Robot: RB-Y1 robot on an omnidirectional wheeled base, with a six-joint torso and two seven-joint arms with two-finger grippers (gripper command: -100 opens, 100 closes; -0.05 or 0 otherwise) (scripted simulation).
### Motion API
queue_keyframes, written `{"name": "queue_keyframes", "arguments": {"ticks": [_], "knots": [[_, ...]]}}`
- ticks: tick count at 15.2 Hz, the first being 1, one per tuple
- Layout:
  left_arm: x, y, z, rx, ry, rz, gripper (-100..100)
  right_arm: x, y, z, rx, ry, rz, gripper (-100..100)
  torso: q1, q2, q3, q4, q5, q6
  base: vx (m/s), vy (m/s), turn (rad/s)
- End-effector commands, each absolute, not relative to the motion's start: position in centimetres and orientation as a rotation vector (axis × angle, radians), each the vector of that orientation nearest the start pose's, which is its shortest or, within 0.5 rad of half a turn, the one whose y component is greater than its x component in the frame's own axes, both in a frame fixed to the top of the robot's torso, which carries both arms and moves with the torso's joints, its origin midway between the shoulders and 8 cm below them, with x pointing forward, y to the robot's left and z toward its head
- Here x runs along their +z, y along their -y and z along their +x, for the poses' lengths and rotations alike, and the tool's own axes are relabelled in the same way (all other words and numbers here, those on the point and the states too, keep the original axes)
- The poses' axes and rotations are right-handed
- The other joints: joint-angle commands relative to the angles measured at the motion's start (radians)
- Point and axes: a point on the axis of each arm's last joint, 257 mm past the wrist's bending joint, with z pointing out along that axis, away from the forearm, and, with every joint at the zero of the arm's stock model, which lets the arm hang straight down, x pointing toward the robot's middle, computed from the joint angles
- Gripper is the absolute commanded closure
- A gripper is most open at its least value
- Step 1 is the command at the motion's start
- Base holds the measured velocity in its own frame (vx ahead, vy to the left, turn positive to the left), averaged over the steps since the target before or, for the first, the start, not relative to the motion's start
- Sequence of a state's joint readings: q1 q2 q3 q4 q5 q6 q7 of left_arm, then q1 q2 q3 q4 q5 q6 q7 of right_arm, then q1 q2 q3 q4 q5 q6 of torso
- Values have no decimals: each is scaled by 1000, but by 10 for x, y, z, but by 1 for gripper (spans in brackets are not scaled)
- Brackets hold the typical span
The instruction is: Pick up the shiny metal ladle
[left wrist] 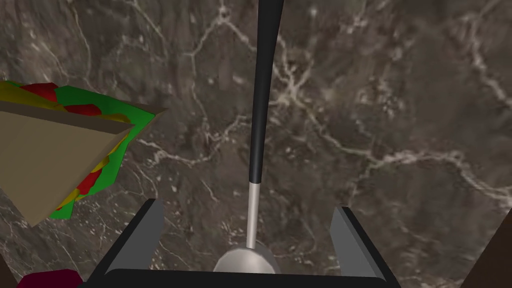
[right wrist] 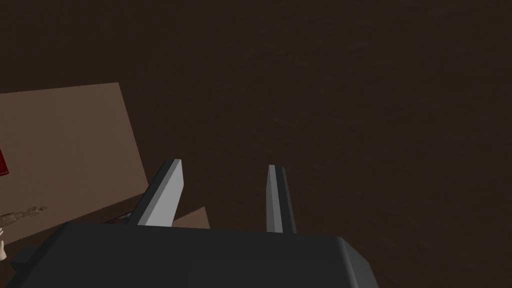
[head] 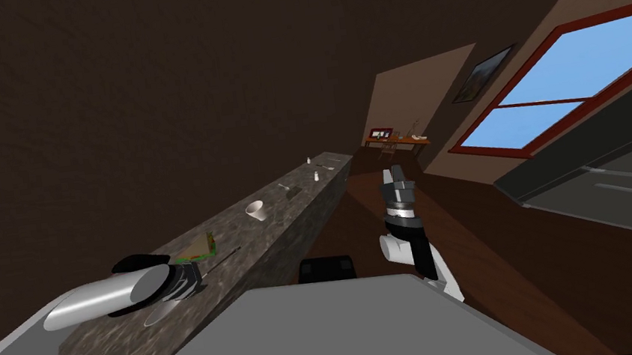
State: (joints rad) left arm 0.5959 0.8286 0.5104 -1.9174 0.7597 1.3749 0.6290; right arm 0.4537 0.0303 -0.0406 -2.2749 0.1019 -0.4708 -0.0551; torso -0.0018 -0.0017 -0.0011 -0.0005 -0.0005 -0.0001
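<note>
No writing, label, brand or number can be read anywhere (not even on the far framed picture (head: 484,73)).

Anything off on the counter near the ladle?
Nothing stands out. The ladle lies flat on the marble counter between the open fingers of the left gripper; the sandwich sits beside it, apart. No spill or damage.

Left arm reaching out left, left gripper (left wrist: 246,212) facing down, fingers spread wide. Right arm up front, right gripper (head: 394,172) pointing forward, fingers parted.
</note>
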Motion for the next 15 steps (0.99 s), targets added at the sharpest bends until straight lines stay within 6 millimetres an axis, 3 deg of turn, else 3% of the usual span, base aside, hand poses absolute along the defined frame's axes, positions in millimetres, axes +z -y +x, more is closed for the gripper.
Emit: {"name": "queue_keyframes", "arguments": {"ticks": [1,9,10,11,15], "knots": [[-322,-592,176,-106,-966,-2638,-100,31,280,353,1264,-624,630,0,0,0,0,0,0,0,8,-13,-32],[-341,-615,170,-105,-940,-2648,-100,31,280,353,1264,-624,630,0,-1,3,2,1,0,0,-7,-25,-40],[-338,-611,171,-105,-941,-2648,-100,31,280,353,1264,-624,630,0,-1,3,2,1,0,0,-3,-16,-12],[-339,-612,171,-105,-943,-2647,100,31,280,353,1264,-624,630,0,0,3,2,1,0,0,-1,-6,1],[-338,-612,172,-106,-945,-2645,100,31,280,353,1264,-624,630,0,1,2,1,0,1,0,0,0,0]]}}
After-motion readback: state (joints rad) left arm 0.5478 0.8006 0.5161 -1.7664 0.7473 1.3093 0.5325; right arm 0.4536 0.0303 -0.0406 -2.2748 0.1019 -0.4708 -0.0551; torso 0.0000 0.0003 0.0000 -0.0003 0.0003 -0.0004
